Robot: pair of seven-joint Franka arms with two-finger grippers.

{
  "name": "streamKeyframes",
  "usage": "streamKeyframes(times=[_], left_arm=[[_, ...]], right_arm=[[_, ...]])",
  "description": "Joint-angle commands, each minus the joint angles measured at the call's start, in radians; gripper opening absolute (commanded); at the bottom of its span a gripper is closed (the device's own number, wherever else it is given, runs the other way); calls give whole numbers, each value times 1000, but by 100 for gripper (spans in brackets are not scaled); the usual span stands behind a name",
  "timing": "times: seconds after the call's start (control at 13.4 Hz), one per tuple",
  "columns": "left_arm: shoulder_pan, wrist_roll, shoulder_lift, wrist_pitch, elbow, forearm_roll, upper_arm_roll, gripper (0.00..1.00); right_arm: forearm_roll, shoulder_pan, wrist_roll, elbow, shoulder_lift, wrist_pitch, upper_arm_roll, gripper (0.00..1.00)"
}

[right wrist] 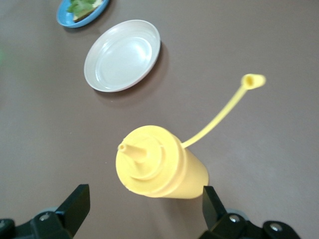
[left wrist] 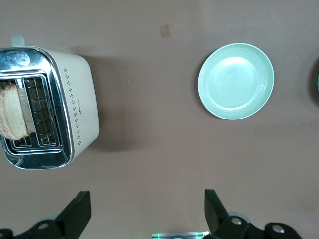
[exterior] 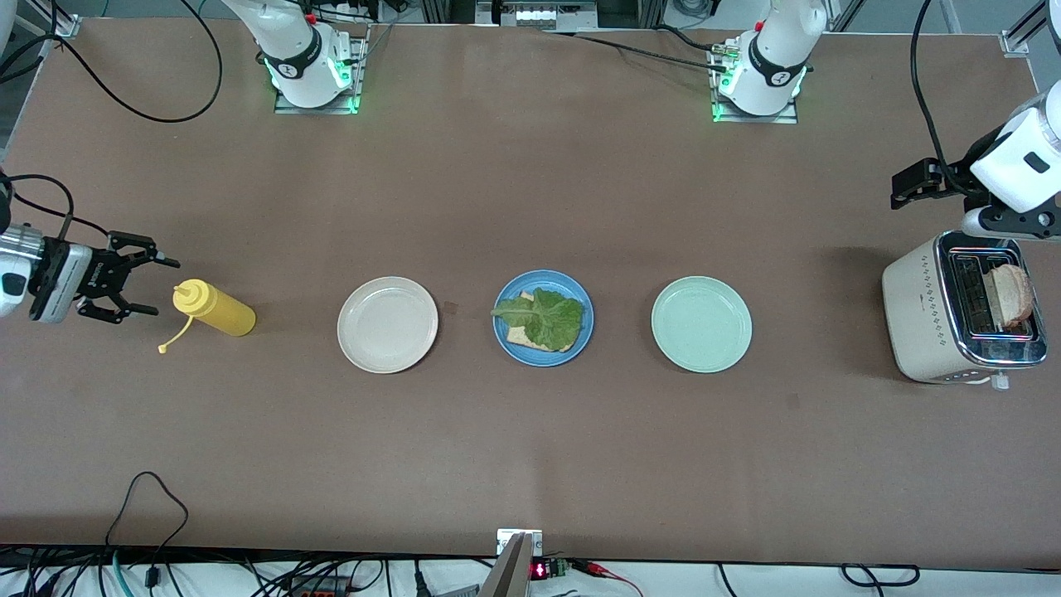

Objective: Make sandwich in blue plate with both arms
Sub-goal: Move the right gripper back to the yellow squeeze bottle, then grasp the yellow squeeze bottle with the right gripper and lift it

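Observation:
The blue plate (exterior: pixel 580 332) sits mid-table and holds one bread slice (exterior: pixel 520 335) with a green lettuce leaf (exterior: pixel 547 317) on it. A second bread slice (exterior: pixel 1013 295) stands in the toaster (exterior: pixel 920 319) at the left arm's end. My left gripper (exterior: pixel 902 187) hangs open over bare table beside the toaster, which shows in the left wrist view (left wrist: pixel 79 109) with the bread slice (left wrist: pixel 12 113) in its slot. My right gripper (exterior: pixel 149 286) is open and holds nothing, just off the nozzle end of a yellow squeeze bottle (exterior: pixel 217 310).
A beige plate (exterior: pixel 387 324) lies between the bottle and the blue plate. A pale green plate (exterior: pixel 701 324) lies between the blue plate and the toaster. The bottle (right wrist: pixel 159 162) stands upright, its tethered cap (right wrist: pixel 253 80) sticking out to the side above the table.

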Motion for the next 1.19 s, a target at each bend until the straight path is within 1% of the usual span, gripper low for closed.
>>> streamKeyframes(times=[0.0, 0.07, 0.3, 0.6, 0.74, 0.89, 1.04, 1.12], left_arm=[[-1, 12, 16, -9, 29, 19, -4, 100], [-1, 12, 16, -9, 29, 19, -4, 100], [-9, 4, 30, -7, 29, 17, -4, 100], [0, 10, 41, 28, 29, 5, -4, 100], [-1, 13, 46, 17, 26, 5, -4, 100], [7, 6, 61, 8, 26, 5, 5, 100], [7, 0, 72, 34, 32, 5, 4, 100], [7, -2, 72, 52, 32, 5, 4, 100]], right_arm=[[30, -35, -93, -47, -34, 4, 24, 100], [44, -42, -127, -50, -32, 5, 24, 100], [145, -50, -362, -82, -11, 34, 24, 100], [263, -90, -587, -96, 41, 40, 24, 100], [326, -111, -645, -96, 79, 28, 24, 100], [363, -124, -653, -94, 110, 8, 24, 100], [400, -133, -693, -94, 139, -6, 24, 100], [403, -140, -699, -94, 152, -6, 24, 100]])
